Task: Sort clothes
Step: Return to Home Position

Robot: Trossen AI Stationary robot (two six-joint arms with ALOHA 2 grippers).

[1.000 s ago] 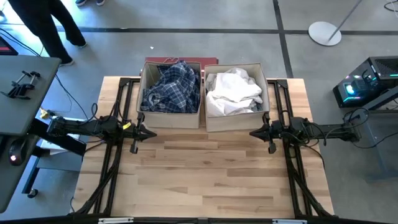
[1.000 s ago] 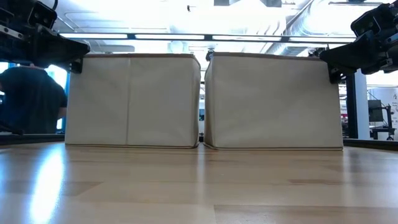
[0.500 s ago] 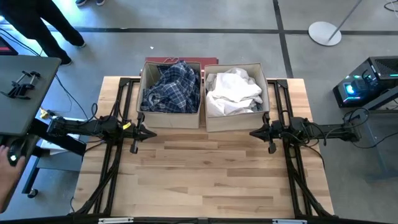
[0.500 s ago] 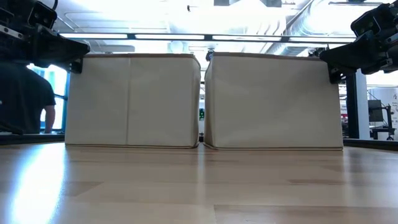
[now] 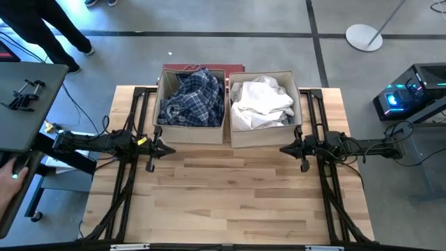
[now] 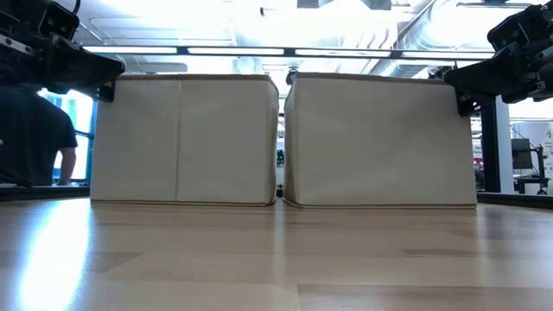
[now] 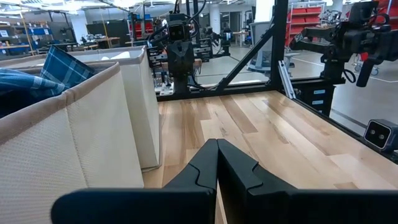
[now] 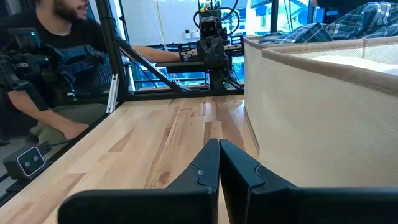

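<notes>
High view: a crumpled blue plaid shirt [image 5: 191, 97] filled the square beige box [image 5: 188, 134], soft white shirts [image 5: 261, 103] just right of it; left gripper [image 5: 169, 149] and right gripper [image 5: 284, 149] waited nearby, fingers pressed together.

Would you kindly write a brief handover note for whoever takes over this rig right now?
The left hand is shut and empty near the left beige bin.
The right hand is shut and empty near the right beige bin.
The blue plaid shirt lies on top in the left bin; white shirts lie in the right one.
Done: no clothes outside the bins.
Left: nothing visible to sort.
</notes>
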